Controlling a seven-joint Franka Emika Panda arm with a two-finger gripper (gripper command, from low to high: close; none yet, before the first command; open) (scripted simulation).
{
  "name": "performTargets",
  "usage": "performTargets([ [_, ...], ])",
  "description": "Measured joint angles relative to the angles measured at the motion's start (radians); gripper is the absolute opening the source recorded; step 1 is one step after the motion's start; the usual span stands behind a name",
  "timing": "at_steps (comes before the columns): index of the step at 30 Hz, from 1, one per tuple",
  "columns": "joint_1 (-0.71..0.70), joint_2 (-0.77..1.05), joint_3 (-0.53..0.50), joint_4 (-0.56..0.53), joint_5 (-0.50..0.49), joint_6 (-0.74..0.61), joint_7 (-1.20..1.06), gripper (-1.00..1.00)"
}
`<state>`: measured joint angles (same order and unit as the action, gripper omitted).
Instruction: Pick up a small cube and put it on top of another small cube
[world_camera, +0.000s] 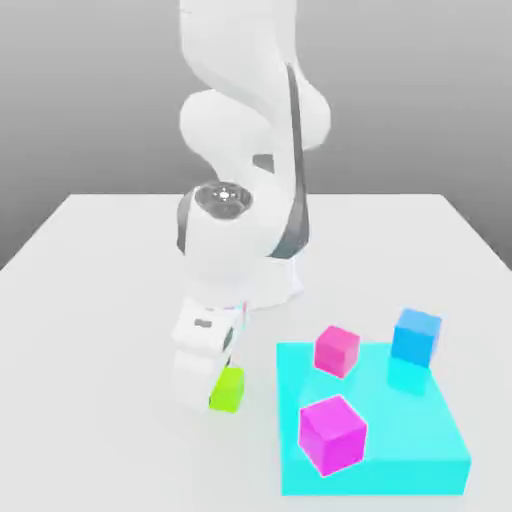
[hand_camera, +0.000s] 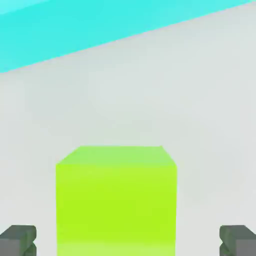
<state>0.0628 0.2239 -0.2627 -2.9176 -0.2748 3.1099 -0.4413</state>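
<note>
I have the claw (hand_camera: 128, 241) fully spread and empty, its 2 fingertips (hand_camera: 19, 240) standing clear on either side of the small lime-green cube (hand_camera: 116, 200), which sits centred in the gap. That cube (world_camera: 227, 389) rests on the white bench (world_camera: 100, 300) just off the left edge of the cyan platform (world_camera: 420, 445). As I judge it, closing squarely on its flat sides is all that remains.
</note>
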Motion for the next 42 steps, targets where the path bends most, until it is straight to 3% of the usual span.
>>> performTargets([
  [5,-0.177,0.04,0.165,-0.003,0.006,0.069,-0.016,0.0],
  [6,-0.201,0.045,0.187,-0.003,0.004,0.078,-0.017,-1.0],
  [13,-0.2,0.045,0.185,-0.003,0.002,0.075,-0.014,-1.0],
  [22,0.038,-0.029,-0.055,0.003,-0.075,-0.041,0.056,-1.0],
  [30,0.073,-0.135,-0.108,-0.009,-0.129,-0.134,0.088,-1.0],
  [35,0.071,-0.211,-0.092,-0.034,-0.047,-0.169,0.019,-1.0],
  [42,0.155,-0.304,-0.125,-0.057,0.186,-0.224,-0.164,-1.0],
])
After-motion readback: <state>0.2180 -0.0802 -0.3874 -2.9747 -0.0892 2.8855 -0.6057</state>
